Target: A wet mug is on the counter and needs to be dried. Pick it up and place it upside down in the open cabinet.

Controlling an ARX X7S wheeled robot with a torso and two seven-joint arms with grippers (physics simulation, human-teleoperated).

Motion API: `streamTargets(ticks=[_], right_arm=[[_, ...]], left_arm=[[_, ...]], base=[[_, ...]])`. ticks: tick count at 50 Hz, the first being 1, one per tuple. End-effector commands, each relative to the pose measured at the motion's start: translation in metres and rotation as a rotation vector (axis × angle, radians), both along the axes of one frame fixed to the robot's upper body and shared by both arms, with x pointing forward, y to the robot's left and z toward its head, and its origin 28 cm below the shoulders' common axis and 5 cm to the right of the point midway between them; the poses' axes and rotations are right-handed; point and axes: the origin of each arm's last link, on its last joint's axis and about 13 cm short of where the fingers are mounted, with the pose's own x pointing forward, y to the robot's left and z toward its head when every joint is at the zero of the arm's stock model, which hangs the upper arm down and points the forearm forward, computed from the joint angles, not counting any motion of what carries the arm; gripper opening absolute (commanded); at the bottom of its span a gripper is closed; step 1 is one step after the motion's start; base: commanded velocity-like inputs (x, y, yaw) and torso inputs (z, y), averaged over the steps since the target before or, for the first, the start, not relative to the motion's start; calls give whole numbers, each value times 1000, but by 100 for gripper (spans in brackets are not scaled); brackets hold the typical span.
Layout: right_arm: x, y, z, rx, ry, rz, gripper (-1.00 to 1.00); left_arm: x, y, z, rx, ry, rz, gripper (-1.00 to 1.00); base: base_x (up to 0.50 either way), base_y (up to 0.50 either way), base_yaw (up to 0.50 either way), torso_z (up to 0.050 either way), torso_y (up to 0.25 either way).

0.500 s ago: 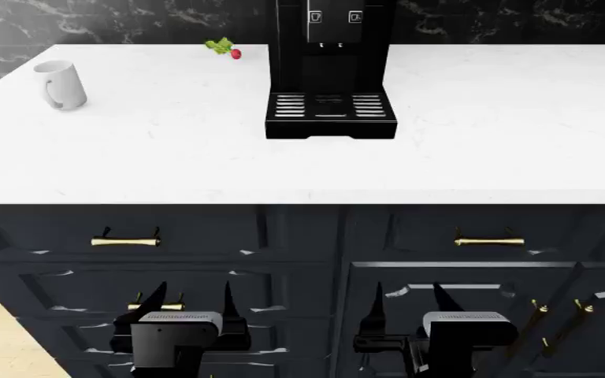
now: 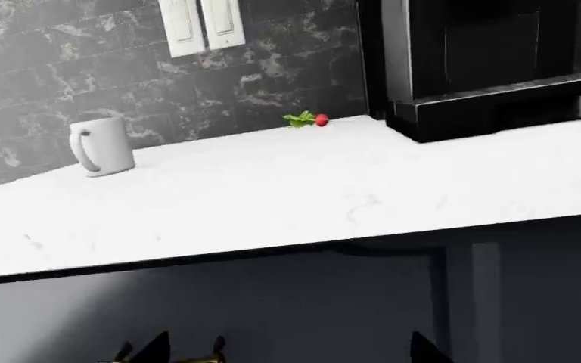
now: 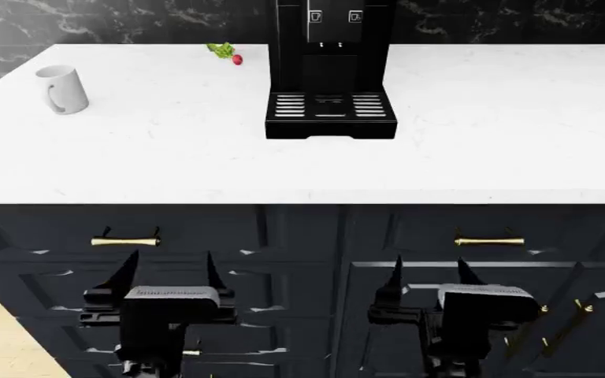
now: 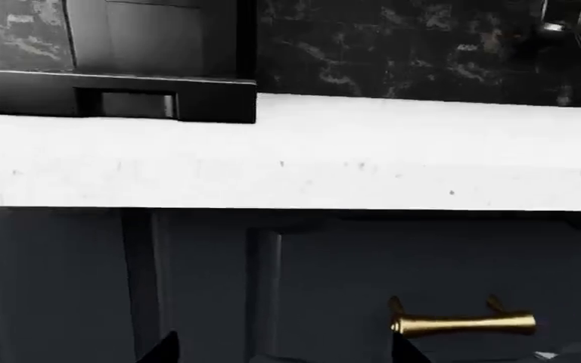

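Your mug (image 3: 62,89) stands upright at the counter's (image 3: 176,157) far left, well away from both arms, so your left gripper (image 3: 165,277) and right gripper (image 3: 430,279) hang wide open and empty, low before the drawers, because reaching hasn't begun.

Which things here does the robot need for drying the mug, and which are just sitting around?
For the job:
- mug, upright
- counter it stands on
- left hand and right hand, both open, below the counter

Just lying about:
- coffee machine
- radish
- drawer handles
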Motion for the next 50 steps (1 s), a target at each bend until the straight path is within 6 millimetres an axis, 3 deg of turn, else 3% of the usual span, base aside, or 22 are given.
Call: streamTargets(ticks=[1, 4, 8, 15, 27, 50], right_arm=[[-31, -9, 103, -199, -249, -207, 100], [-38, -10, 129, -128, -270, -106, 100], [-39, -15, 149, -20, -340, -123, 100], [-41, -28, 161, -7, -442, -107, 100], [-36, -31, 164, 12, -386, -80, 100], [-31, -26, 163, 25, -364, -30, 100]], left_arm=[[-20, 22, 104, 60, -206, 112, 100], [-30, 25, 126, 67, -268, 99, 100], [-35, 29, 137, 86, -326, 108, 100], [-37, 35, 148, 109, -370, 134, 100], [-31, 36, 155, 100, -363, 127, 100], [-26, 36, 147, 96, -340, 122, 100]], base=[[0, 0, 0, 0, 0], [0, 0, 0, 0, 0], [0, 0, 0, 0, 0], [0, 0, 0, 0, 0], [0, 83, 0, 0, 0], [0, 198, 0, 0, 0]])
